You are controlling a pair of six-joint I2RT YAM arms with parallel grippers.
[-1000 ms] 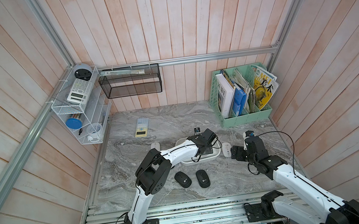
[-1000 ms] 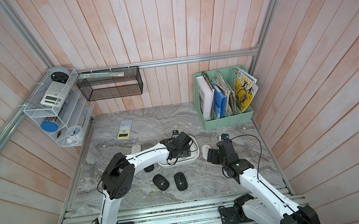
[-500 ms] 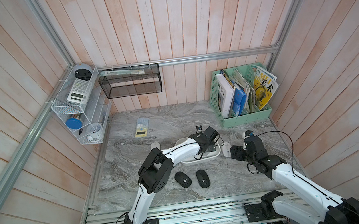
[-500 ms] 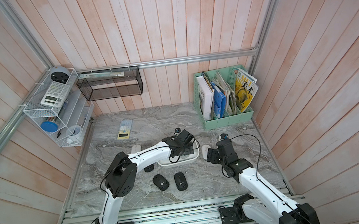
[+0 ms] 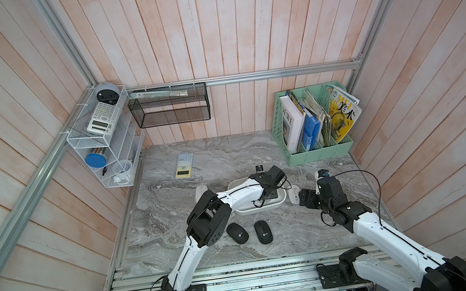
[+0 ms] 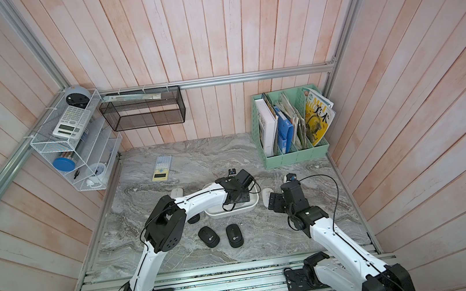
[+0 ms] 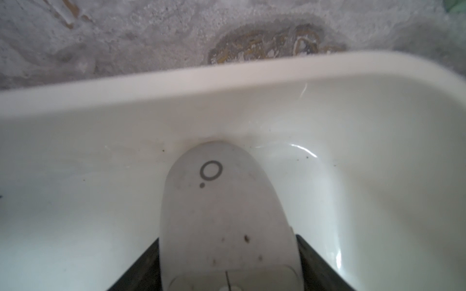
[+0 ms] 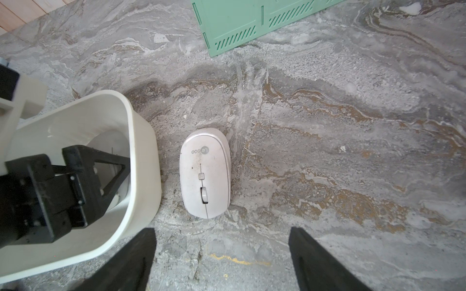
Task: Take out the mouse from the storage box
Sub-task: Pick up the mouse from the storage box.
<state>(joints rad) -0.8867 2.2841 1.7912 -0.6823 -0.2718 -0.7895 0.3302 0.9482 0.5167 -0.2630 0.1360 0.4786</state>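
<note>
**Gripping, Not Yet Lifting**

Pinching the mouse (image 7: 214,196) with the left gripper (image 7: 227,239), pressed against both flanks, down inside the storage box (image 7: 227,73). Not yet lifting it off the box floor. Holding the right gripper (image 8: 222,229) wide open and empty above another white mouse (image 8: 204,173) on the table (image 8: 327,126), just beside the box. Remaining, seemingly: lifting clear and setting down outside.

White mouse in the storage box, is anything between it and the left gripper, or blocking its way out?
Nothing visible. The left gripper sits inside the storage box, its fingers flanking the white mouse on both sides. On the way out it only has to clear the box's low wall.
</note>
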